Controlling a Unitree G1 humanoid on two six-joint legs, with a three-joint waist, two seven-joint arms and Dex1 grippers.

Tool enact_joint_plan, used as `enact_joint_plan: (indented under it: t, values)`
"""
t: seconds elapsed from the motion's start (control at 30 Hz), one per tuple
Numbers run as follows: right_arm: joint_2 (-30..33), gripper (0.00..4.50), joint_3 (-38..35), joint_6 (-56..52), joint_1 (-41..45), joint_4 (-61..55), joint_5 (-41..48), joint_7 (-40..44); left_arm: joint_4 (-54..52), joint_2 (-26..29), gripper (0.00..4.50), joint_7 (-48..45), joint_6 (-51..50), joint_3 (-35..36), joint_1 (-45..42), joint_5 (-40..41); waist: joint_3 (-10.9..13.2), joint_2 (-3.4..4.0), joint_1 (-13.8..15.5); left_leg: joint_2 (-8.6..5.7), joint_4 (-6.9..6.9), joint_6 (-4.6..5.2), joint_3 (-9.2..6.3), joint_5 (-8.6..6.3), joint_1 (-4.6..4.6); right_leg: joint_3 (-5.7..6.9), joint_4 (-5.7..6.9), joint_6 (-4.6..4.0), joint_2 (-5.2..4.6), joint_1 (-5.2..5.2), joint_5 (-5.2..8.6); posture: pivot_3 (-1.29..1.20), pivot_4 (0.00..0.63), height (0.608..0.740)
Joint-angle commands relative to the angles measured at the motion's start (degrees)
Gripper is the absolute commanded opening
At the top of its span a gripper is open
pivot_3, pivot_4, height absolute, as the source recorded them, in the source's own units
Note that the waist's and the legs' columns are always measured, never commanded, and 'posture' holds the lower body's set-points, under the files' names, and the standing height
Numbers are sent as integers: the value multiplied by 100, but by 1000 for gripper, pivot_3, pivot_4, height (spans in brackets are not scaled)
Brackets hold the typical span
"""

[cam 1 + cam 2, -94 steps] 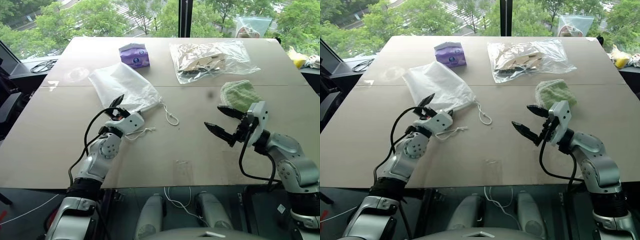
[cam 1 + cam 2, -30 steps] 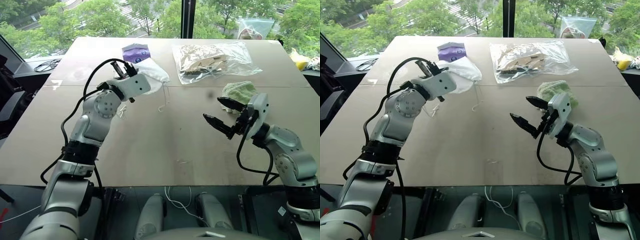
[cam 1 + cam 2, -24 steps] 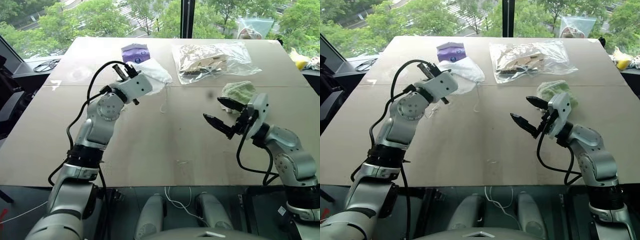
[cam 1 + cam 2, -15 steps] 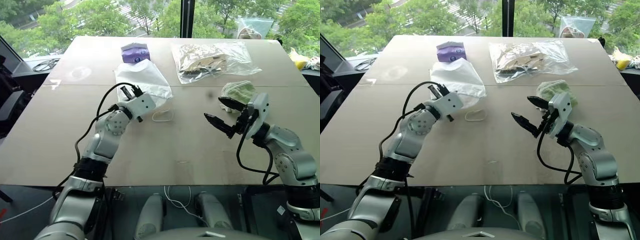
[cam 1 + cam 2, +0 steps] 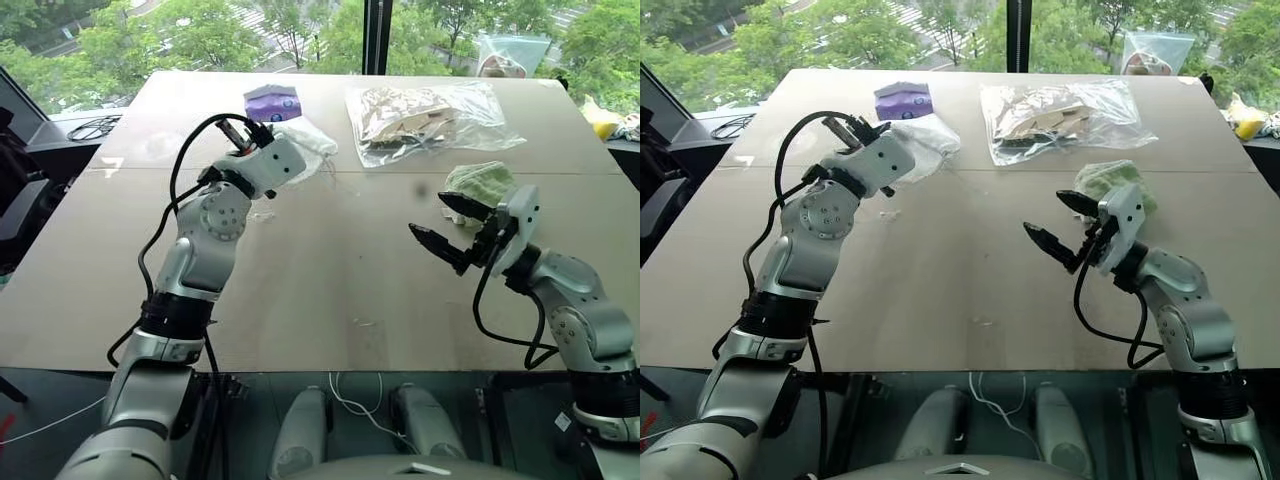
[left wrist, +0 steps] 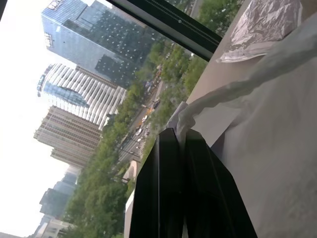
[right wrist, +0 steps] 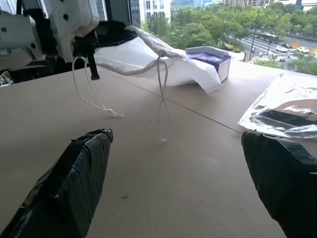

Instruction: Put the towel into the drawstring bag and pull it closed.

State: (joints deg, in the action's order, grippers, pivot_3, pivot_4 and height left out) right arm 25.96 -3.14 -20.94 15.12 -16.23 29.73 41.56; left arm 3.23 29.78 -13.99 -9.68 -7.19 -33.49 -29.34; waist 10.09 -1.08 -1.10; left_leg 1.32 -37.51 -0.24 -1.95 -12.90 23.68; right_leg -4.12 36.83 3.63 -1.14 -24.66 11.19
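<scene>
While the towel waits outside the bag, this is how I read it, near to far:

Right gripper (image 5: pixel 447 222): nearest to me on the right, fingers spread wide and empty, hovering above the table (image 5: pixel 330 290).

Towel (image 5: pixel 480 183): lying on the table just beyond the right gripper, apart from its fingers.

Left gripper (image 5: pixel 852 127): raised on the left, fingers pinched tight on a fold of the bag's fabric.

Bag (image 5: pixel 923 140): lifted at the gripped edge, the rest trailing toward the far side; cords (image 7: pixel 89 94) dangle loose beneath it.

Purple pack (image 5: pixel 272 102): far left, touching or just behind the bag.

Clear plastic bag (image 5: pixel 430 115): far middle, well apart from the bag.

Risk: I judge the thin fabric could slip from the pinch, or the mouth stay collapsed, so the towel would catch on the rim.

Risk: hanging cords could snag my right fingers on the way in.
</scene>
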Motion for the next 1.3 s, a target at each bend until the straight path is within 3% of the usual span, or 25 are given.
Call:
enact_joint_plan:
  t: [0.03,0.13,0.2,0.23,0.3,0.4,0.6,0.77,0.93,1.07,1.3]
  values:
    - [129,4500,-79,97,53,-146,-76,14,-461,-15,41,696,134,381,-189,-135,19,-32,11,1,0,0,-5,0,6,3,1,0,1,-5,-1,0,150,740]
    - [-72,4500,-150,10,92,-181,141,-123,32,-9,41,-483,-374,-249,272,90,3,-17,8,4,0,0,-13,0,2,11,4,-1,7,-4,-1,0,150,740]
    - [153,4500,34,144,51,-104,-241,11,-448,-23,41,378,-15,186,-104,-77,-6,16,-7,1,3,0,2,0,-10,-1,2,0,3,6,1,0,150,740]
    - [176,4500,45,161,38,-90,-290,15,-519,-26,41,535,-15,302,-291,-127,11,-7,0,-2,4,0,4,0,-5,-5,2,8,-1,2,6,0,150,740]
    - [24,4500,-112,23,138,59,-358,-457,-146,-254,41,19,-546,234,-165,251,13,-43,26,3,-1,0,-14,2,11,10,3,11,6,-11,6,0,150,740]
    - [161,4500,-106,-14,262,449,-1026,-1031,-120,-701,41,-144,-1024,486,-54,839,-15,-3,15,-3,-1,-1,-1,1,-2,2,2,0,-3,3,0,0,150,740]
    - [624,4500,-108,-299,680,961,-1564,-1283,233,-672,41,-80,-875,751,-616,1206,-6,-16,5,-2,-1,0,-5,1,5,3,4,-1,2,-7,-2,0,150,740]
    - [481,4500,-828,-60,1843,2984,-1559,-2047,295,-582,41,-262,-885,729,-862,1442,-6,-16,-47,-3,0,0,-1,1,0,0,1,-1,1,-1,-2,0,150,740]
    - [398,4500,-1412,316,2997,5212,-1224,-1981,362,-614,41,-196,-857,752,-1051,1604,-6,-16,-83,-3,6,0,-4,1,5,2,-3,-3,0,-2,-4,0,150,740]
    - [387,4500,-1925,39,3798,6948,-663,-1278,435,-512,41,-196,-821,753,-1120,1631,-5,-16,-138,-4,16,0,-3,1,5,1,-8,-4,-2,-3,-4,0,150,740]
    - [-11,4500,-1957,-221,4058,8095,-586,-377,177,-375,41,-181,-864,700,-1007,1553,-5,-14,-196,-3,23,0,-2,1,2,-2,-8,-4,0,-4,-4,0,150,740]
